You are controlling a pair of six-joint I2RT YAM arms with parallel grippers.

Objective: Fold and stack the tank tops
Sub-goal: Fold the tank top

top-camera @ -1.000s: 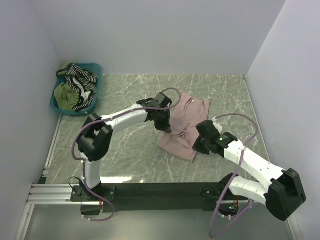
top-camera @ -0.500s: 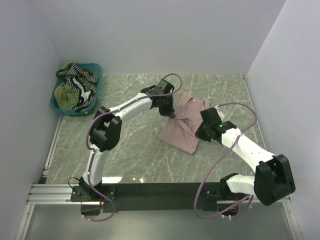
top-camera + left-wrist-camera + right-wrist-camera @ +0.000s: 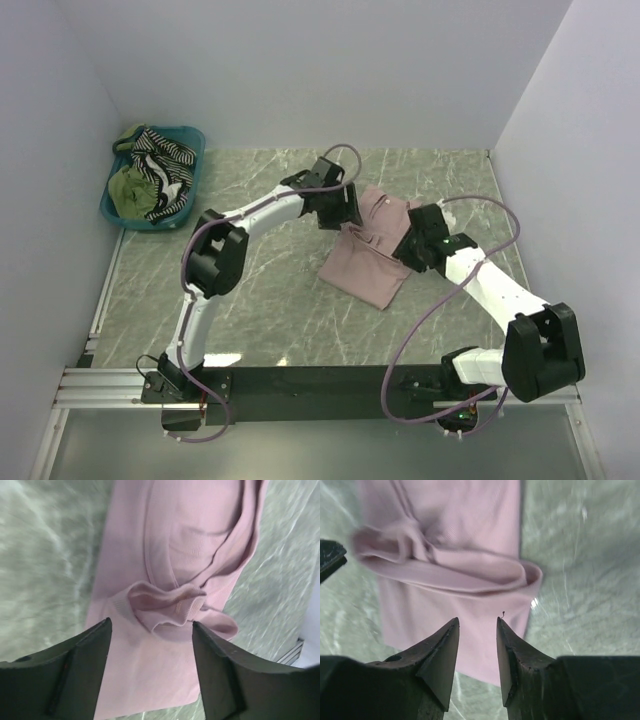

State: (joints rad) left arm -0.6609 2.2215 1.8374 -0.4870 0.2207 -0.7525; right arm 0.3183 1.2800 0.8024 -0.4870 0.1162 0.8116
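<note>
A dusty pink tank top lies folded over on the marble table, its rumpled straps bunched across the middle. My left gripper hovers over its upper left part, jaws wide open with only cloth below them. My right gripper stands over the top's right edge, jaws parted and empty. The pink fold lies just ahead of the right fingertips. More tank tops, one olive green and one black-and-white striped, sit in the basket at the far left.
The teal plastic basket sits in the back left corner against the wall. White walls close the table on the left, back and right. A metal rail runs along the near edge by the arm bases.
Both grippers were shut on the pink top and carried its near edge toward the back, folding it over. Both have now opened and let the cloth go.
</note>
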